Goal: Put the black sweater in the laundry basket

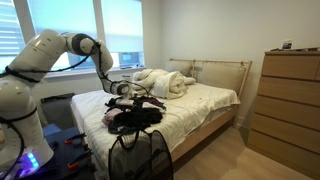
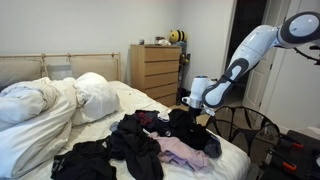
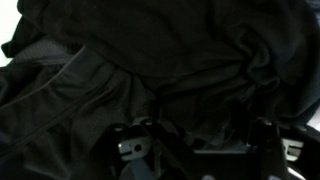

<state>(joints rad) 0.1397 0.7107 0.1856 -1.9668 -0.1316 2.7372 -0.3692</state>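
Lying in the pile at the foot end of the bed, the sweater is filling the wrist view. The gripper is hanging directly over it, at or near the fabric; its jaws are standing apart. The basket is standing just off the bed's foot. Judgement: the task is barely starting, with grasp, lift and drop all outstanding.

White arm reaches in from the left, jaws low over the bed near its front corner; they are standing open. Dark clothes pile heaped at that corner. Black mesh laundry basket on the floor just beside it. White duvet bunched toward the far edge. Wooden dresser stands apart.
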